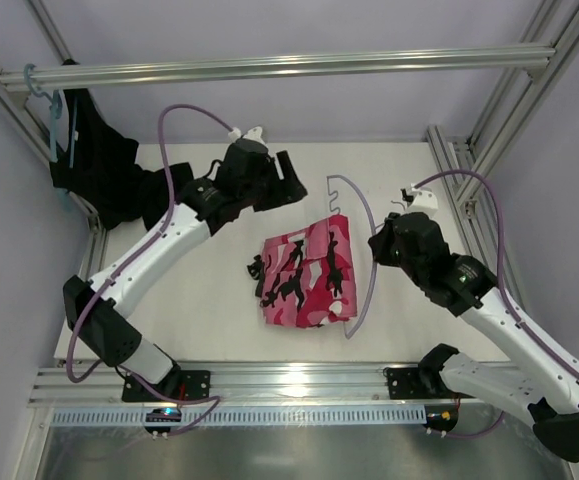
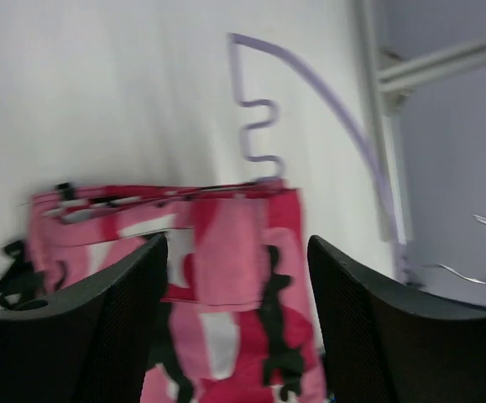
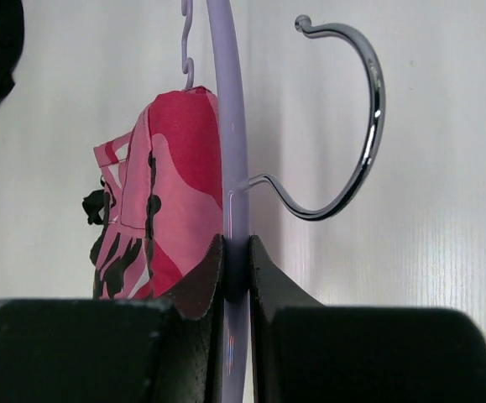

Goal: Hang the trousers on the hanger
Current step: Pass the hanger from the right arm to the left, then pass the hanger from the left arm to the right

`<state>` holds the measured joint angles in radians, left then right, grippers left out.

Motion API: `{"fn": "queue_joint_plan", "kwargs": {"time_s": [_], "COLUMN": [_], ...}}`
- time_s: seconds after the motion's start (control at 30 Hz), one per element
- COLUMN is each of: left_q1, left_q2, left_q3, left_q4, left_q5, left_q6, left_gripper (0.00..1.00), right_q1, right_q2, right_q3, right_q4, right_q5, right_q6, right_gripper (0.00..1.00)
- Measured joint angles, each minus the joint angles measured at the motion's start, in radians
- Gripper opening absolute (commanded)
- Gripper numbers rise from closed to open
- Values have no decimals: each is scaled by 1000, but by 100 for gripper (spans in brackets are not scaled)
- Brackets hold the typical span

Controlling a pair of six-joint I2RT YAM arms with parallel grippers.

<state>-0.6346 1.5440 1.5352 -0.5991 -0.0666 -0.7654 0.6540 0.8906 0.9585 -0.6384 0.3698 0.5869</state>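
Pinching the shoulder bar of the lilac hanger [image 3: 227, 109], the right gripper [image 3: 236, 252] has its two black fingers pressed together on the plastic just below where the chrome hook [image 3: 368, 126] branches off. The hook curls away to the gripper's right side, free of the fingers. On the other side of the held bar, with a gap between, lie the camouflage trousers [image 3: 175, 185] — folded into a compact pad of pink, crimson, white and black. The hanger's thinner notched bar runs into that fold and is lost from sight there; whether the cloth wraps fully around it cannot be told.

From above, the right gripper [image 1: 381, 245] sits at the trousers' [image 1: 304, 275] right edge, with the hanger [image 1: 372, 285] arcing around that same edge on the white table [image 1: 199, 300].

The left gripper [image 1: 294, 185] hangs beyond the far left corner of the garment, apart from it. Its fingers [image 2: 100, 319] stand spread with nothing between them, and its wrist view looks down between them at the trousers [image 2: 234, 243] — the hanger [image 2: 326, 92] curves off past the cloth's far edge.

Farther out, to the left arm's left, a black garment [image 1: 104, 165] droops from a teal-blue hanger [image 1: 54, 115] hooked on the aluminium frame rail [image 1: 269, 68].
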Motion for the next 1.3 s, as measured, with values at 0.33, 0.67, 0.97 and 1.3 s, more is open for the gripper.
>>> {"fn": "queue_joint_plan", "kwargs": {"time_s": [0.33,0.67,0.97,1.3], "left_q1": [-105,-135,-137,-137], "left_q2": [190,406,437,437], "left_q3": [134,173,217,199], "left_q4": [207,318,425,462], "left_q5": [170,298,384,390], "left_q6": [-253,-428,-545,-575], "left_gripper": [71,58,0,0], "right_q1": [0,2,0,6], "right_q2": [39,83,109,-76], "right_q3": [104,104,100,-90], "right_q4": [-45,-40,-21,158], "right_q5": [-32,-59,-84,-140], "right_q6": [-45,-66,-63,-61], "right_gripper": [4,4,11,57]}}
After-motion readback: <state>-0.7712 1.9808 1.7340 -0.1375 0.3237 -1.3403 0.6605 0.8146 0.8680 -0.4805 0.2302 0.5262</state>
